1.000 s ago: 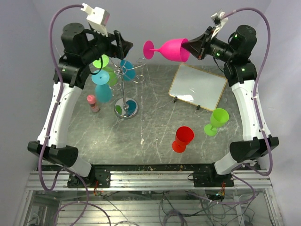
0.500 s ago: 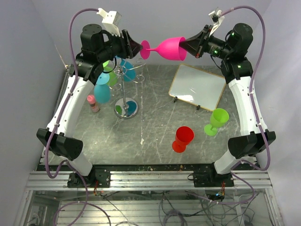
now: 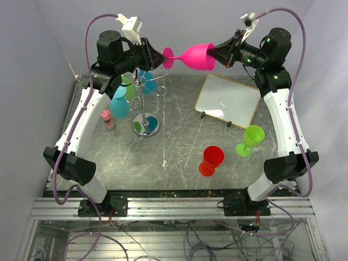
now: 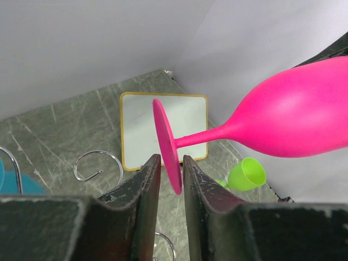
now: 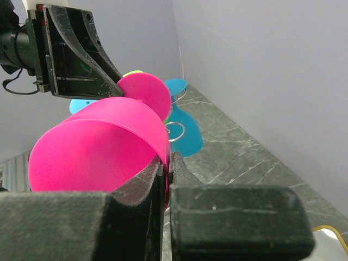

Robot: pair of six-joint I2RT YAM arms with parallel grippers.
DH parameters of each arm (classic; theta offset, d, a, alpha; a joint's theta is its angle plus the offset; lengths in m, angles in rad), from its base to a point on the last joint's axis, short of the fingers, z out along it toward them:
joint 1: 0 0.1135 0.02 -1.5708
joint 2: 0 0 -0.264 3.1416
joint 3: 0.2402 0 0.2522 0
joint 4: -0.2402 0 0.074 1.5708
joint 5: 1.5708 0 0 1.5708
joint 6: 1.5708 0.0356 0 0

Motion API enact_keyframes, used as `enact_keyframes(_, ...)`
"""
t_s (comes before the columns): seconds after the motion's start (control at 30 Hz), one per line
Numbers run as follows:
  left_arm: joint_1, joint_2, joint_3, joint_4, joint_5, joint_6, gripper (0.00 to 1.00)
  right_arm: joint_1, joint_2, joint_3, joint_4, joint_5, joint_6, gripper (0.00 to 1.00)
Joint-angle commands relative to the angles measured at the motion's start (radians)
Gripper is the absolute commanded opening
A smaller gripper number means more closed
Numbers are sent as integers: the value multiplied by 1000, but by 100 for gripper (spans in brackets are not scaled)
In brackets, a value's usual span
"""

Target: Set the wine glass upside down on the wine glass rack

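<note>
Where the table nears the left wall, small pink bottle: upright, just left of the rack.
Wine glass rack: upright on its round shiny base at the table's far left. A blue glass hangs bowl-down from one arm.
Left gripper: in the air above the rack, with its fingers on either side of the pink foot's rim and a narrow gap between them. I cannot tell whether they press it.
Wine glass: pink, lying sideways in the air over the table's far edge. Its foot points left and its mouth right, and it is not on the rack.
Red glass: upright, near the front middle.
Right gripper: clamped on the bowl's rim, one finger inside and one outside.
White board: yellow-framed, at the far right of the table.
Green glass: on the table beside the right arm, right of the red glass.
</note>
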Motion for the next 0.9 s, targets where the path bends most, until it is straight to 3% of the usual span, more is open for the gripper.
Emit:
enact_keyframes(0.0, -9, -7, -4, 54, 56, -18, 31, 3, -28, -9, 35, 5, -2, 0)
enact_keyframes(0.3, -9, -34, -103, 175, 185, -76, 9, 5, -27, -26, 34, -4, -3, 0)
enact_keyframes(0.47, -9, -49, -93, 141, 144, -22, 7, 5, -31, -37, 30, -6, -18, 1)
enact_keyframes(0.63, 1, -64, -60, 94, 35, 18, 7, 5, -43, -45, 2, 6, -59, 27)
enact_keyframes(0.87, 81, -79, -30, 76, 7, 37, 7, 5, -65, -21, -59, 48, -121, 65)
